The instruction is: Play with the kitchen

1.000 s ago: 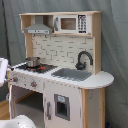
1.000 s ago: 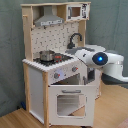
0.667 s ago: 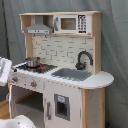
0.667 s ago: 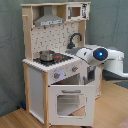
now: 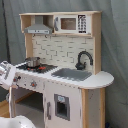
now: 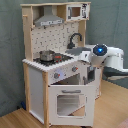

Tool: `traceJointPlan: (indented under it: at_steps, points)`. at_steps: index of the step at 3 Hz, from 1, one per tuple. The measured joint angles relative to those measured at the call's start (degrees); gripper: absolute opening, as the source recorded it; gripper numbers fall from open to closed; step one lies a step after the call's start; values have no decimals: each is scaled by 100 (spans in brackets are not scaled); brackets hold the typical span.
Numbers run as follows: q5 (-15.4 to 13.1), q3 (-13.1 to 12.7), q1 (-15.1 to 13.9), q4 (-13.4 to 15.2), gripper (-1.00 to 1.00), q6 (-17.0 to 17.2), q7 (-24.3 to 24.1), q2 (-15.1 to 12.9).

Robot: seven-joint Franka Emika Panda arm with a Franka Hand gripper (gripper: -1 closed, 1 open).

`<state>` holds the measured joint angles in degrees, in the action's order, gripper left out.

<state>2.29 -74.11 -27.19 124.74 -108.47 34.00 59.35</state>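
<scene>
Beside the tall white and light-wood toy kitchen point(image 6: 55, 70), near its knob panel, hangs the white arm's gripper point(image 6: 90, 75); its finger state cannot be told.

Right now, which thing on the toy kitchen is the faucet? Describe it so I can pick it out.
Start at the kitchen, then drop below the microwave to the grey sink. The faucet rises behind that basin against the tiled backsplash. It is the only black arched piece there; the pot is metallic and sits on the stovetop.

A grey curtain point(image 5: 114, 45) hangs behind, above a light wooden floor point(image 6: 20, 119).
</scene>
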Motion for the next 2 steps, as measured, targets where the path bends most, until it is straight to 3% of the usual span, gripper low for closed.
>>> traceJointPlan:
  at_steps: [2]
  points:
    - [610,-5,85,482,100,-345,911,-400]
